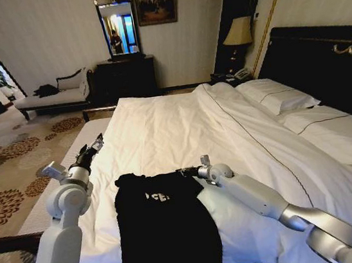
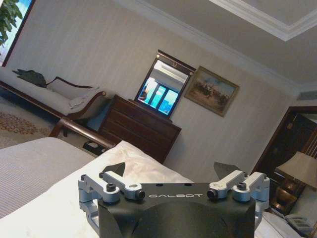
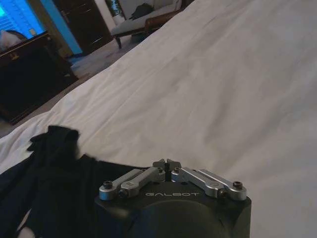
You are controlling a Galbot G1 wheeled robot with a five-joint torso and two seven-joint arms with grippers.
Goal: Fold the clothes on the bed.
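one soft black short-sleeved t-shirt lies on the white-duveted bed; right gripper, pinched closed at its shoulder, risks dragging it askew; left gripper hovers, jaws apart.

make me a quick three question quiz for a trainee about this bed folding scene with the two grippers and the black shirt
1. True or false: the black T-shirt lies on the white duvet of the bed.
2. Which gripper is at the shirt's upper edge? A) left gripper B) right gripper
3. Fill in: the left gripper's fingers stand ____ above the bed's left edge.

Key: 1 true. 2 B; its fingers are closed together in the right wrist view. 3 open.
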